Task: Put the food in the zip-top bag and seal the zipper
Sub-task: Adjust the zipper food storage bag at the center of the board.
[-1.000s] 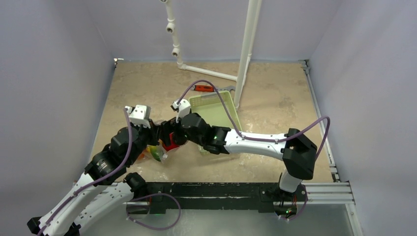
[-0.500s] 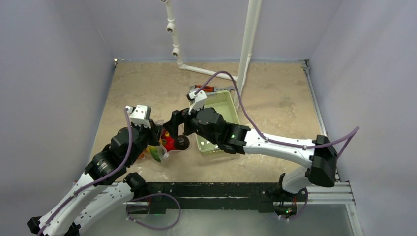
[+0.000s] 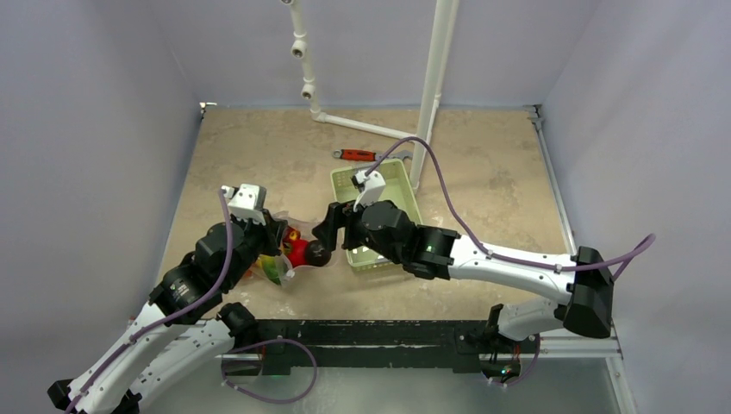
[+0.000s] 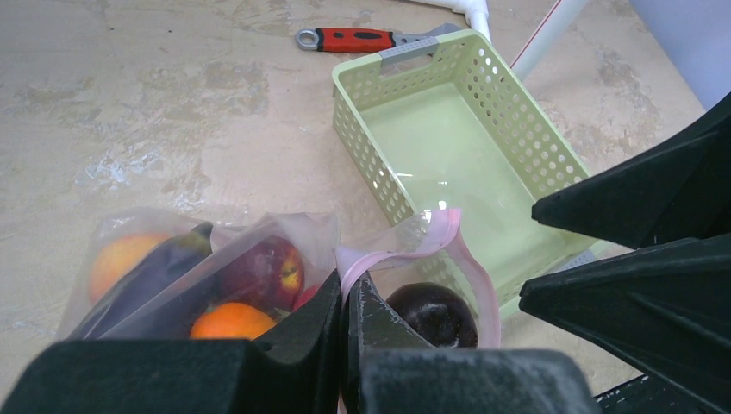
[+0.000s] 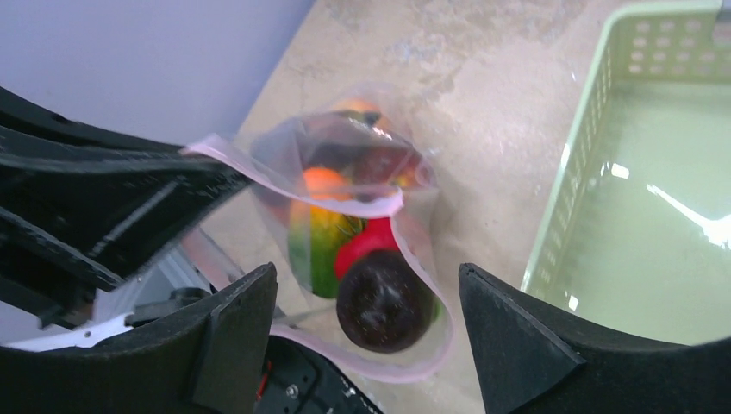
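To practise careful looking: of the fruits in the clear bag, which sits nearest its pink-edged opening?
The dark purple round fruit. It sits right at the bag's pink strip, while the orange fruit, red fruit and green fruit lie deeper inside.

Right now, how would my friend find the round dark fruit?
Find the big light green basket; the clear zip-top bag lies to its left. At the bag's mouth, ringed by the pink zipper strip, sits the dark purple ball. It is the only round, nearly black piece, while the red, orange and green pieces lie deeper inside.
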{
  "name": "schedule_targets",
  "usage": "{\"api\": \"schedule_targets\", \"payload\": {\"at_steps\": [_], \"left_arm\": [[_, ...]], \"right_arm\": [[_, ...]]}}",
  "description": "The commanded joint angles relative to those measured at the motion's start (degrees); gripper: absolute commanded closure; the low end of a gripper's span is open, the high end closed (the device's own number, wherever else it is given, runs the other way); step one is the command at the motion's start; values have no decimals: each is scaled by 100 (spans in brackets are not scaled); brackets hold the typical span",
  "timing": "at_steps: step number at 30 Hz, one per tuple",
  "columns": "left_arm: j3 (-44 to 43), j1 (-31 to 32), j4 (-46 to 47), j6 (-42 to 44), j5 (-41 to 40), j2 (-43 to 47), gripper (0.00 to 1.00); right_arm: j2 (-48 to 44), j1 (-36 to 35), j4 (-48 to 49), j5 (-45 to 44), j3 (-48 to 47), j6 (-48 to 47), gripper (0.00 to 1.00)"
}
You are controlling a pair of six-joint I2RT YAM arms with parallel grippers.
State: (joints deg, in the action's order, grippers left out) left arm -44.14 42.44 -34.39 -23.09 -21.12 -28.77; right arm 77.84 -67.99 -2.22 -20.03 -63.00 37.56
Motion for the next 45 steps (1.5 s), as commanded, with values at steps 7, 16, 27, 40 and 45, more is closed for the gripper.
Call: {"api": "schedule_targets", "payload": {"at_steps": [7,16,27,40,45], "left_arm": [[24,4,197,-64,82,-31,100],[36,6,197,-65,82,-15,100],[36,7,195,-68,82,-22,100],[23,3,172,-89,9,-27,100],[-36,12,96,-131,-77,54,100]], "right_arm": [[-84,-4,-221,-62,499,629,32],[476,197,-210,-42,460,628,48],[748,338,186,257,616,594,60],[962,339,698,811,815,778,100],[638,339,512,613,613,709,100]]}}
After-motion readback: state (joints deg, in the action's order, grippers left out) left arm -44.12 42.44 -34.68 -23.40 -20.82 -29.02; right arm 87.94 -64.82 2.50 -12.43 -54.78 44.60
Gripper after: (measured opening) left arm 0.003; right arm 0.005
